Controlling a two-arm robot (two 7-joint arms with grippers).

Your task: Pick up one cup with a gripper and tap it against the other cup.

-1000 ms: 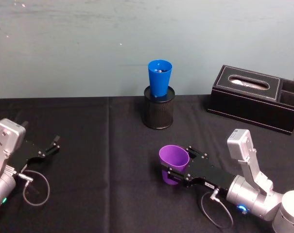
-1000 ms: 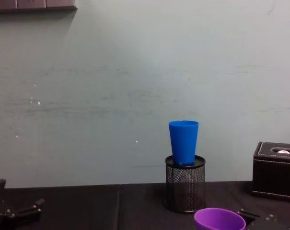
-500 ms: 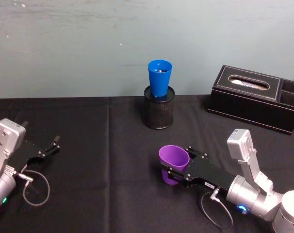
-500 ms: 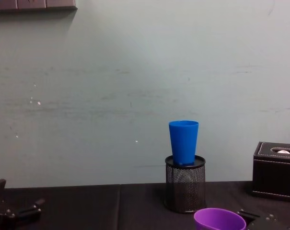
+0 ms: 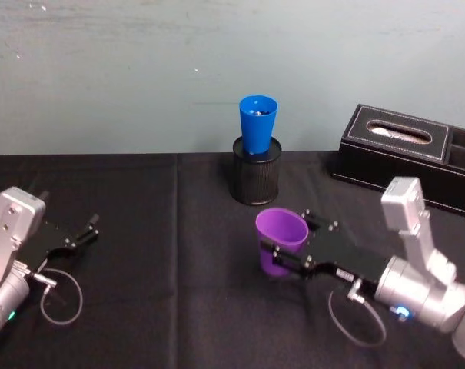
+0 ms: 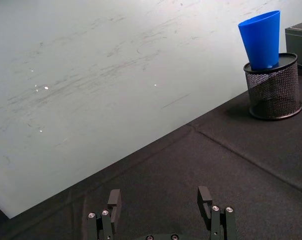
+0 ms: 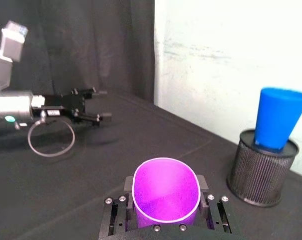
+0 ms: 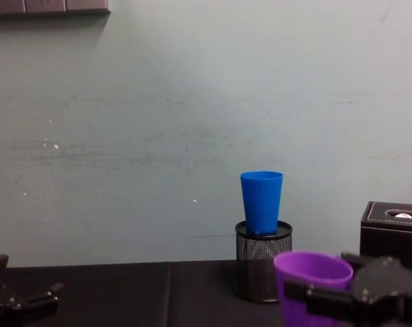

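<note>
The right gripper (image 5: 287, 238) is clamped on the purple cup (image 5: 280, 228), one finger on each side of it. The cup is upright, mouth up, right of the worktop (image 5: 163, 292) centre and well apart from the blue cup (image 5: 257, 123). The blue cup stands upright on the black mesh pen holder (image 5: 255, 181) at the middle of the rear edge. The left gripper (image 5: 90, 229) is parked near the front left corner, fingers apart. A black tissue box (image 5: 401, 150) occupies the rear right corner.
</note>
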